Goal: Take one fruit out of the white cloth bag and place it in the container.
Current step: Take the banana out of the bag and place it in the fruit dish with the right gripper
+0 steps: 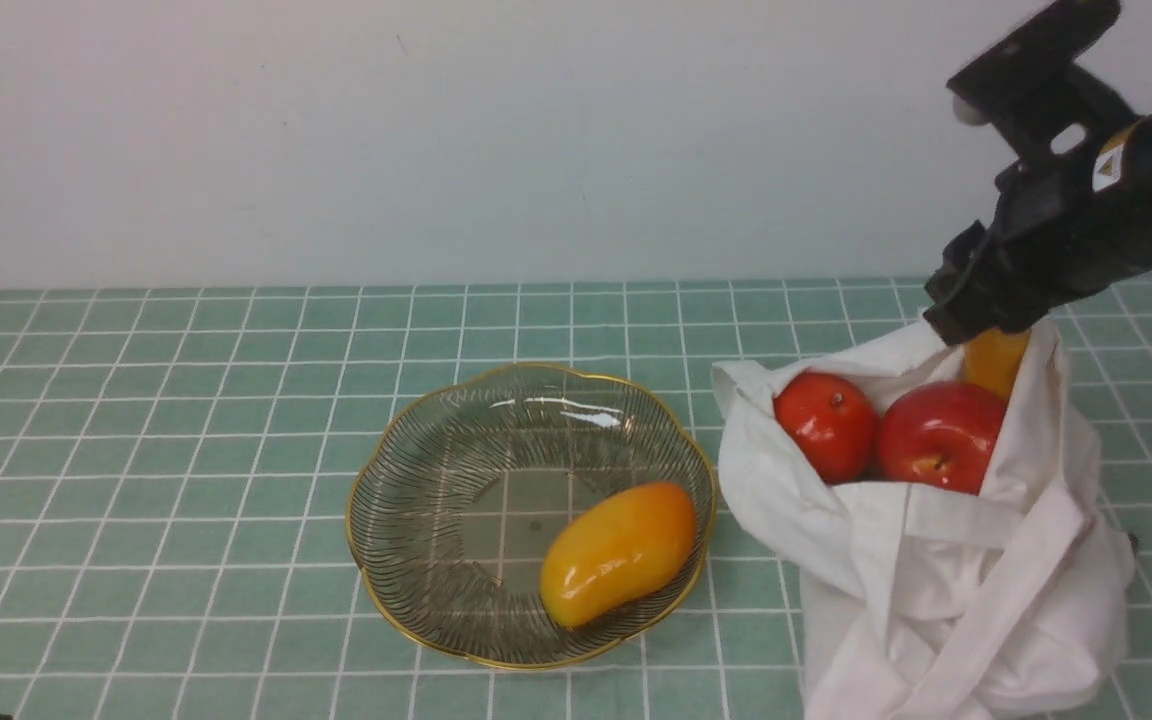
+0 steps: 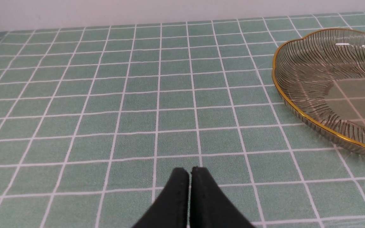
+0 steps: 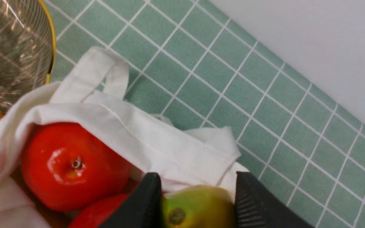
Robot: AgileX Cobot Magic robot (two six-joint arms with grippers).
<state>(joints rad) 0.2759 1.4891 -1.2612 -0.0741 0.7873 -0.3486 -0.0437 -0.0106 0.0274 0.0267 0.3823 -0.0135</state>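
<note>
**Clerk:** Item one, the banana (image 3: 195,205). Where is it sitting?

**Checker:** It is standing on end in the far right corner of the white cloth bag (image 1: 936,580), with its greenish tip uppermost. In the front view a little of its yellow body is showing above the cloth. The rest of its length is lying hidden inside the bag.

**Clerk:** Item two, the right jaws.

**Checker:** They are standing roughly half open, one on each side of the banana's tip. The tip is filling the gap and both inner faces are appearing to press on it, so they are being entered as gripping the banana. The right arm (image 1: 1116,220) is slanting down to the bag's mouth.

**Clerk:** Item three, the left jaws.

**Checker:** They are lying pressed together with nothing between them. They are sitting low over the counter (image 2: 74,95), well apart from the bag.

**Clerk:** Other contents?

**Checker:** A red apple (image 1: 826,425) and a second one (image 1: 941,435) are lying side by side in the bag's open mouth, just beside the banana. A mango (image 1: 618,552) is lying in the glass bowl (image 1: 386,500), towards its near right wall.

**Clerk:** Progress entry?

**Checker:** The reach and the grasp are looking done. The lift clear of the bag, the carry across to the bowl and the release are not yet done. The bowl is showing room beside the mango.
</note>
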